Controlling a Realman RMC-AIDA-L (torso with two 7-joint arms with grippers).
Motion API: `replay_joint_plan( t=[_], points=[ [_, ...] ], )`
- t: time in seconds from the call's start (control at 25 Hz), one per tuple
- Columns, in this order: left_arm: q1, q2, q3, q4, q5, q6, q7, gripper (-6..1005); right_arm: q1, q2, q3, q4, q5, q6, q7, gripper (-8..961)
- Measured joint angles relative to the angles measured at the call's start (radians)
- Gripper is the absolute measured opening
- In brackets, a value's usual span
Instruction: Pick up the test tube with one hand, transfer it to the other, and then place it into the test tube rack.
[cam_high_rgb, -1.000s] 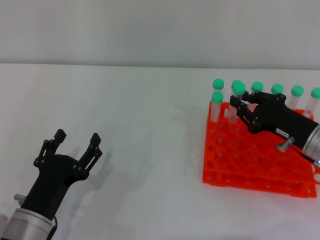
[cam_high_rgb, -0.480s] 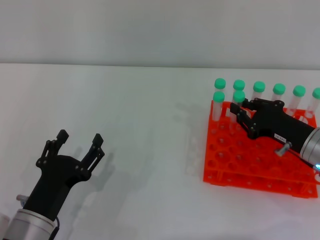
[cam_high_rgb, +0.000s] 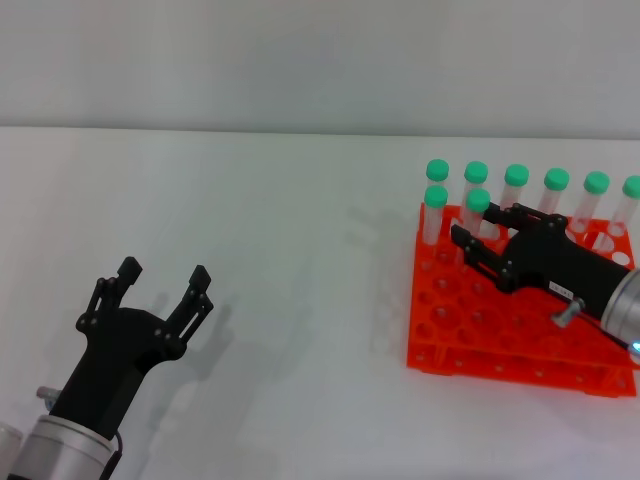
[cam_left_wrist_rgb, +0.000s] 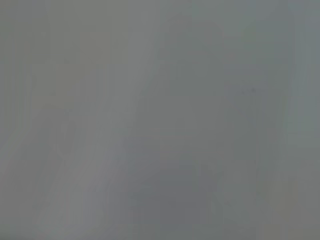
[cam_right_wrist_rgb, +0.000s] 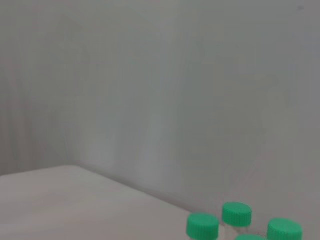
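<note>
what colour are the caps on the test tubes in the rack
Green: every cap on the tubes in the orange rack is the same bright green, clearest in the head view.

You have the test tube rack on the table, over on your right side. Tubes stand in its back row, and two more stand in front of them. Your right gripper is above the rack, your left gripper far left

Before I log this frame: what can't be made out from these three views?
- Left wrist view: uniform grey, nothing recognisable.
- Right wrist view: only four caps at the edge; tubes, rack and hand cut off.
- Head view: right hand covers part of the rack.
</note>
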Motion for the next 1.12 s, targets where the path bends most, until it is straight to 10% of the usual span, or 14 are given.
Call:
replay_joint_plan(
  t=[0.6, 1.12],
  points=[
    [-0.011, 0.0, -0.008, 0.0, -0.008, 0.007, -0.001, 894, -0.28, -0.009, 0.059, -0.15, 0.061, 0.176, 0.047, 816],
    [-0.017, 0.0, -0.034, -0.006, -0.037, 0.008, -0.001, 894, -0.366, -0.009, 0.367, -0.132, 0.196, 0.004, -0.141, 836]
  ],
)
